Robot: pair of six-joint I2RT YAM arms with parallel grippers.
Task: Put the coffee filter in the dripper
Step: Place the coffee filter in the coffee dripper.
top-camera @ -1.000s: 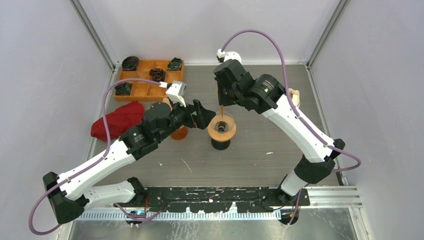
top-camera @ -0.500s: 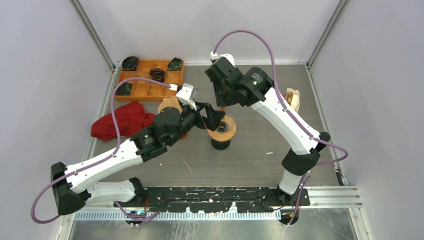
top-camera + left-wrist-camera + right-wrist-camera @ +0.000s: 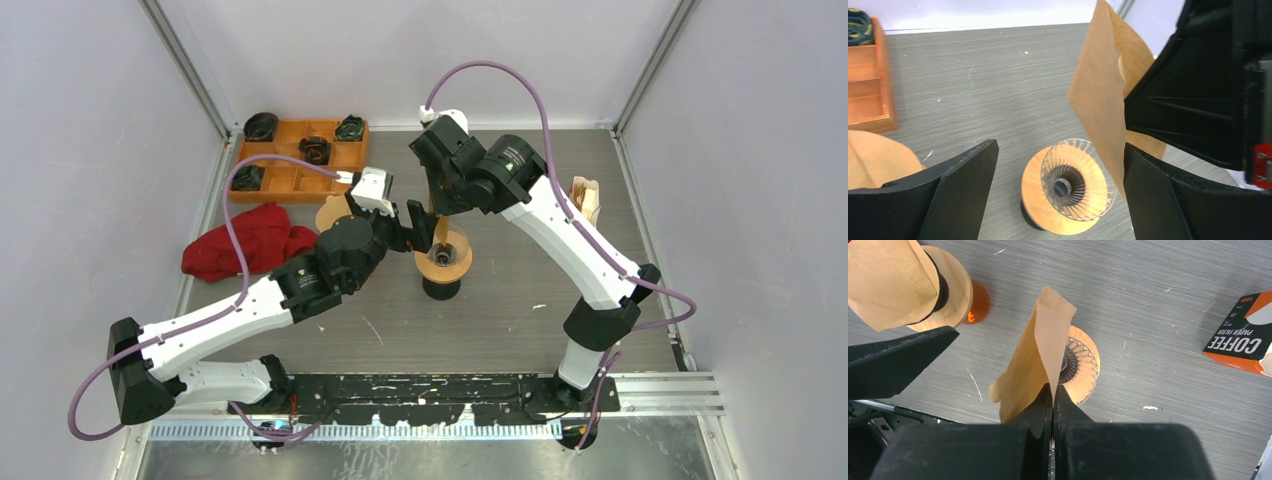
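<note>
Grey table (image 3: 1148, 290), "COFFEE PAPER FILTER" box (image 3: 1240, 342); right claw (image 3: 1052, 390) tight on filter (image 3: 1043, 350), left claw (image 3: 1059, 147) wide

Count on the counter (image 3: 500, 320): arm (image 3: 230, 315) x2, dripper (image 3: 443, 262) x2, brown paper filter (image 3: 1040, 355) x2, filter box (image 3: 1240, 340) x1, orange tray (image 3: 292, 182) x1 with 4 dark bundles (image 3: 261, 126), red cloth (image 3: 245, 245) x1.
</note>
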